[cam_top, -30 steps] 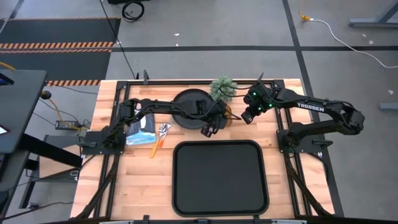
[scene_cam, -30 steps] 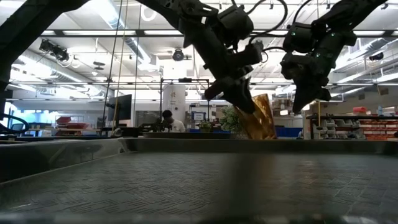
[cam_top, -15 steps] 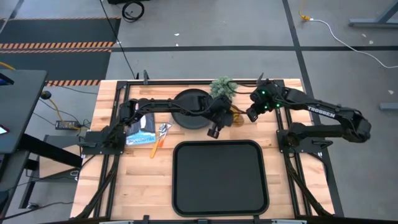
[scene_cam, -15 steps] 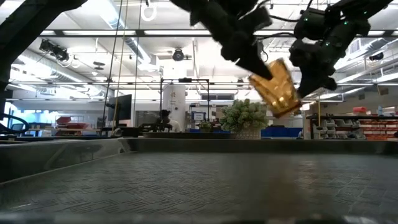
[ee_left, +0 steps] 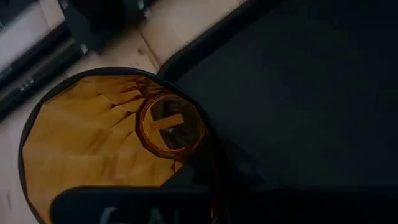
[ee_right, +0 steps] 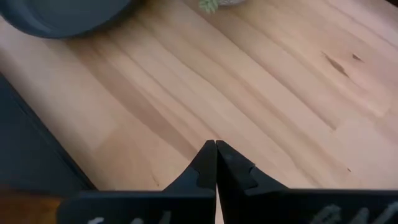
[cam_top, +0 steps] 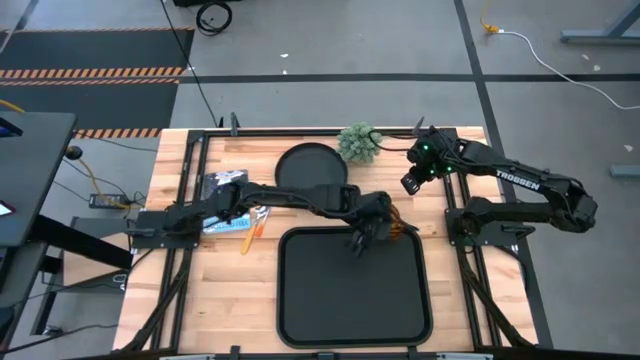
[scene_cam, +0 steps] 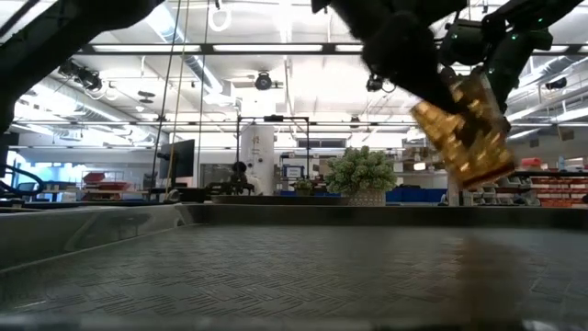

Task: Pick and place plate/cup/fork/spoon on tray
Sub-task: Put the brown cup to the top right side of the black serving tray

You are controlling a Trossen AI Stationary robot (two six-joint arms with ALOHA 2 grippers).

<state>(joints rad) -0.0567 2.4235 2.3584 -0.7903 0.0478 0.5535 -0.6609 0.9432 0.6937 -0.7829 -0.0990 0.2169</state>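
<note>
While the tray (cam_top: 352,290) is lying bare, with nothing set down on it yet, the left gripper (cam_top: 372,228) is reaching across from the far side of the table and carrying the cup (scene_cam: 464,130) over the tray's back right corner. From the level view the amber tumbler is hanging tilted, clear of the tray floor, and the wrist camera is looking straight down into it, with dark fingers pinching its rim.

So I would judge the job barely begun: the first of four items is arriving but not released. The plate (cam_top: 311,168) is sitting on the wood behind the tray, just beside the little green plant (cam_top: 359,143). Over on the left part of the table, the fork (cam_top: 262,213) and spoon (cam_top: 251,238) are lying close together next to a blue packet (cam_top: 228,208); from overhead I cannot tell which orange-handled piece is which with any confidence.

The right gripper (cam_top: 413,180) is waiting above bare wood near the back right of the table, its fingers pressed together tip to tip in its own wrist view, holding nothing.

Left to do, as I am reading it: lowering and letting go of the cup, then fetching plate, fork and spoon.
</note>
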